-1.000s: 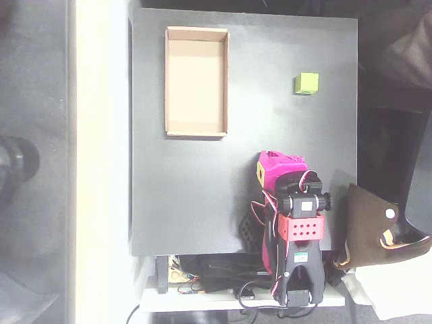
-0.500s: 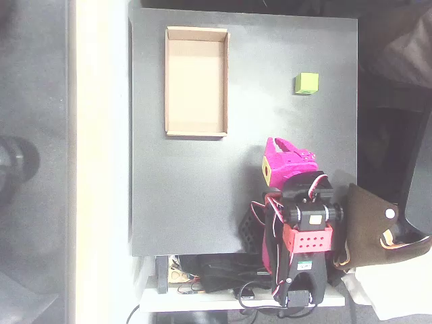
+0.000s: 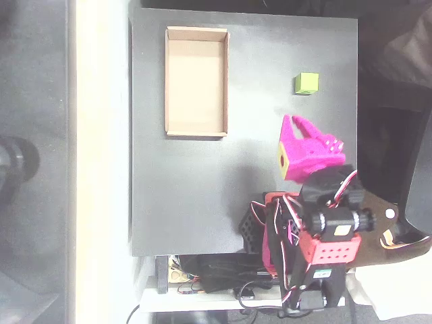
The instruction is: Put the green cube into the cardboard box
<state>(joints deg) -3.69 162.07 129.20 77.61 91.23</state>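
Observation:
The green cube [image 3: 306, 83] sits on the black table top at the upper right, small and yellow-green. The cardboard box [image 3: 168, 81] lies at the upper left, a shallow tan tray with nothing inside. My magenta gripper [image 3: 297, 126] hovers below the cube, its tip pointing up the picture and a short gap away from the cube, touching nothing. A yellow square patch shows on the gripper's left side. From above, the gap between the fingers is not readable. The box lies well to the left of both cube and gripper.
The black board [image 3: 202, 196] ends at a pale strip on the left and a dark drop on the right. The arm's red and black base [image 3: 317, 256] and cables stand at the bottom edge. A brown bag [image 3: 378, 229] lies at the lower right, off the board.
The arm has swung right and reached up the picture, carrying the gripper from the lower middle toward the cube. Cube and box have not moved.

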